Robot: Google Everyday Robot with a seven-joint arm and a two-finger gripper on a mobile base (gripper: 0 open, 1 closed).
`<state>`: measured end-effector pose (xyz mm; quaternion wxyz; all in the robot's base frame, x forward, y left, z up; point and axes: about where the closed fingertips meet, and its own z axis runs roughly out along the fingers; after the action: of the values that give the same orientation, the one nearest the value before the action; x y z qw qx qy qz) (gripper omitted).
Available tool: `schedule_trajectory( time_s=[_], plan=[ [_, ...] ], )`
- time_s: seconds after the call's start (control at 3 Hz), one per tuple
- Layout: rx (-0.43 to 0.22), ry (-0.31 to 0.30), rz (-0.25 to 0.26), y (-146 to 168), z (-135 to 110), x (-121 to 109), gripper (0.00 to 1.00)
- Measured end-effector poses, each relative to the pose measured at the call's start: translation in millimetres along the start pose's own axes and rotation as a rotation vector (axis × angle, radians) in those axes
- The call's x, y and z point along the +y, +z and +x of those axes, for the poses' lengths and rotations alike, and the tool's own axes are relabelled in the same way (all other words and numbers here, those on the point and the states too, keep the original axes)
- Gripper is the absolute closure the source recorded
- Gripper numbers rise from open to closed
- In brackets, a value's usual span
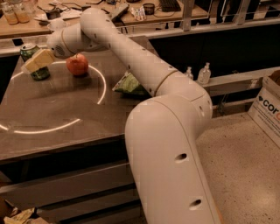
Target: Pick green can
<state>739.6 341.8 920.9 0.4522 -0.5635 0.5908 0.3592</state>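
The green can (29,52) stands upright at the far left of the dark table (52,118). It is dark green with a silver top rim. My gripper (31,64) reaches in from the right and lies across the front of the can's middle, hiding part of it. The can's top and base show above and below the gripper. My white arm runs from the lower right of the view up and over the table to the gripper.
A red apple (77,64) sits just right of the can. A crinkly green snack bag (127,83) lies by the table's right edge, partly behind my arm. A cluttered bench (140,11) stands behind the table. A cardboard box (267,105) is on the floor at right.
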Motion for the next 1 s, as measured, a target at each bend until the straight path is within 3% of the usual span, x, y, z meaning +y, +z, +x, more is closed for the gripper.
schedule_trajectory(
  time_s=[0.33, 0.67, 1.0],
  plan=[
    [0.035, 0.029, 0.038, 9.4, 1.2, -8.8, 0.18],
    [0.049, 0.036, 0.034, 14.0, 3.5, -6.9, 0.41],
    [0.07, 0.019, 0.031, 16.5, 2.7, -4.6, 0.72]
  ],
)
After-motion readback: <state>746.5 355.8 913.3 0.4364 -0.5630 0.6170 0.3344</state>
